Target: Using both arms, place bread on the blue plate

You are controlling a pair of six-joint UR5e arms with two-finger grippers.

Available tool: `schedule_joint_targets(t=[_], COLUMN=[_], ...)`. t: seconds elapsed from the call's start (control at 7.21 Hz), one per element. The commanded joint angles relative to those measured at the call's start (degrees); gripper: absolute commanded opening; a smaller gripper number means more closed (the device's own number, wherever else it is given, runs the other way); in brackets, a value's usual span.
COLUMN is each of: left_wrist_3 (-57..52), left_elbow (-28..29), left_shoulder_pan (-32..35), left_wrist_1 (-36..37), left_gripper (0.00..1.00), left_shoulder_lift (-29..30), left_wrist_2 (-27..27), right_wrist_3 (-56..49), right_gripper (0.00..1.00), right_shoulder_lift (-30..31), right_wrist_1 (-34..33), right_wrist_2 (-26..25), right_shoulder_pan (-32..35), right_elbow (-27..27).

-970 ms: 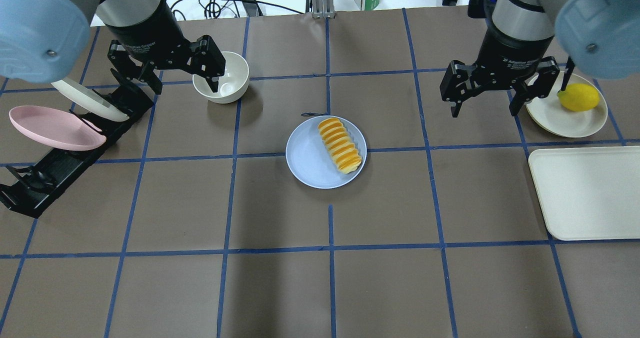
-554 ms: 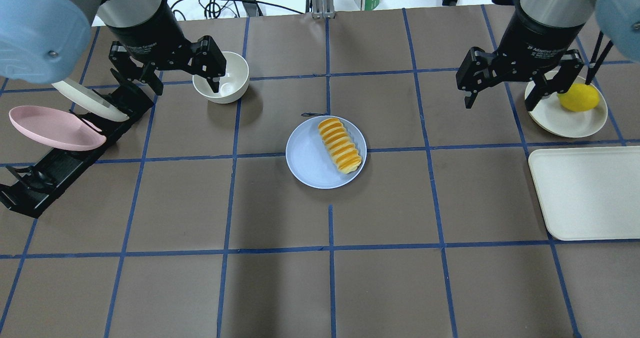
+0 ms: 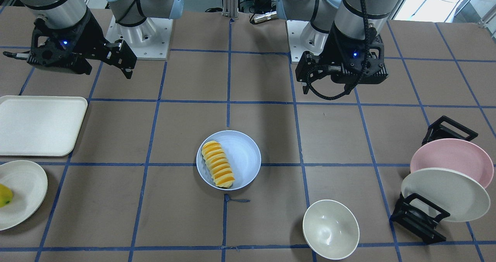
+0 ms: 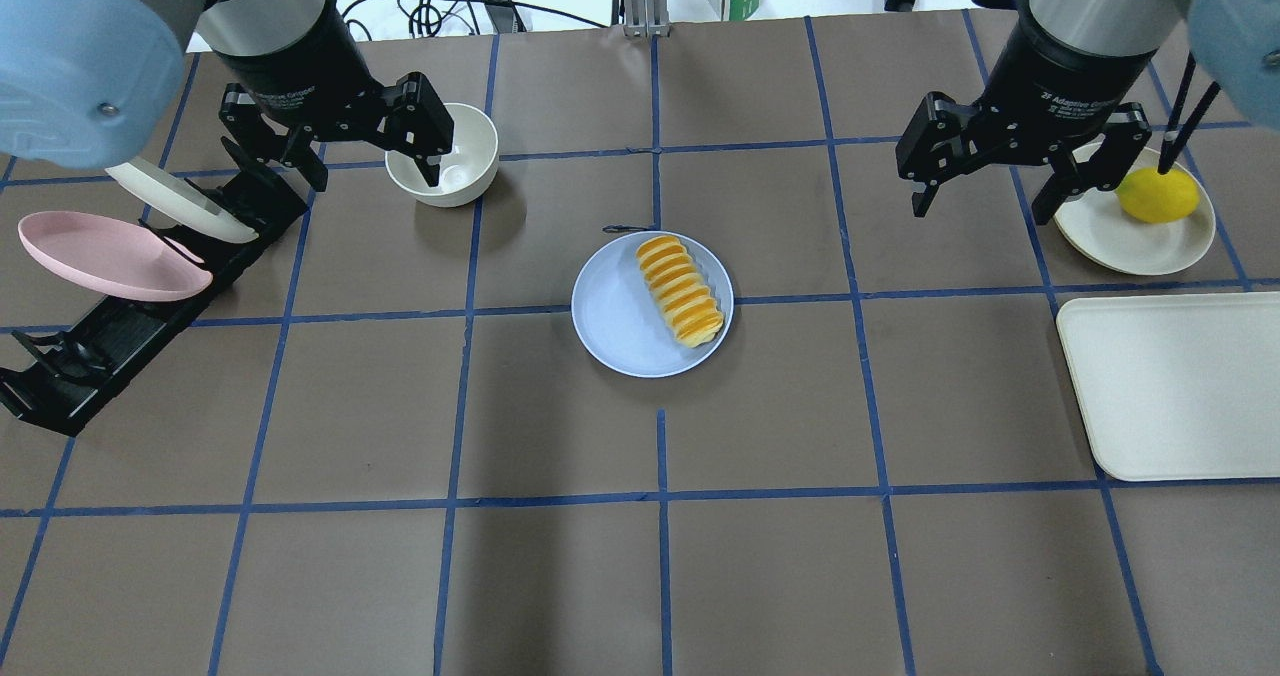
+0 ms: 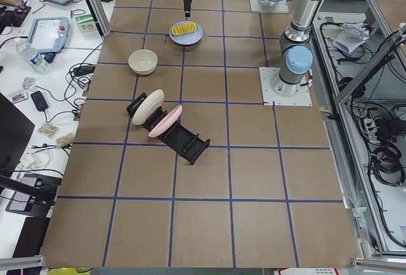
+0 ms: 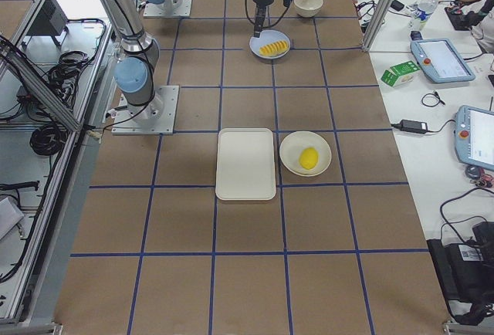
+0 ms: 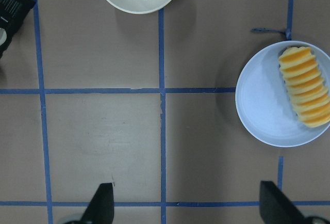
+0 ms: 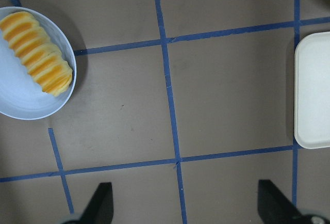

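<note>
Front view: bread [image 3: 217,164] lay inside blue plate [image 3: 248,153], along one side, at the middle of the surface [image 3: 186,80].
Overhead: my left jaws stood spread and empty, raised well apart from the bread; right jaws likewise.
Wrist views: nothing between either pair.
Judged: placement done, nothing left.

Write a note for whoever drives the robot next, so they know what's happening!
Left gripper: open, empty, raised well clear of the plate.
Right gripper: open, empty, raised on the other side.
Bread: lies on the blue plate, along one side, touched by neither gripper.
Done: the bread is on the plate.
Left: seemingly nothing, except perhaps parking the arms.
</note>
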State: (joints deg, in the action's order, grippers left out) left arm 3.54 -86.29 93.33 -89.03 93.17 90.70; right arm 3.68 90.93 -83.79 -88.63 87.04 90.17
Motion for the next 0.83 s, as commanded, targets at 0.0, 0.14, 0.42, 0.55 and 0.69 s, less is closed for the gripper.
schedule_joint_targets(t=[0.0, 0.14, 0.42, 0.55, 0.69], left_wrist_3=[0.0, 0.0, 0.0, 0.0, 0.0], left_elbow=[0.2, 0.2, 0.2, 0.2, 0.2], left_shoulder_pan=[0.0, 0.0, 0.0, 0.0, 0.0], left_wrist_1=[0.0, 0.0, 0.0, 0.0, 0.0], left_gripper=[1.00, 1.00, 1.00, 1.00, 1.00], left_shoulder_lift=[0.0, 0.0, 0.0, 0.0, 0.0], left_wrist_2=[0.0, 0.0, 0.0, 0.0, 0.0], right_wrist_3=[0.0, 0.0, -0.2, -0.3, -0.3], right_gripper=[1.00, 1.00, 1.00, 1.00, 1.00], right_shoulder_lift=[0.5, 0.4, 0.4, 0.3, 0.4], right_wrist_1=[-0.1, -0.1, -0.1, -0.1, -0.2], right_wrist_2=[0.5, 0.1, -0.2, -0.3, -0.2], right_shoulder_pan=[0.3, 1.2, 1.3, 1.3, 1.3], right_elbow=[0.1, 0.2, 0.2, 0.2, 0.2])
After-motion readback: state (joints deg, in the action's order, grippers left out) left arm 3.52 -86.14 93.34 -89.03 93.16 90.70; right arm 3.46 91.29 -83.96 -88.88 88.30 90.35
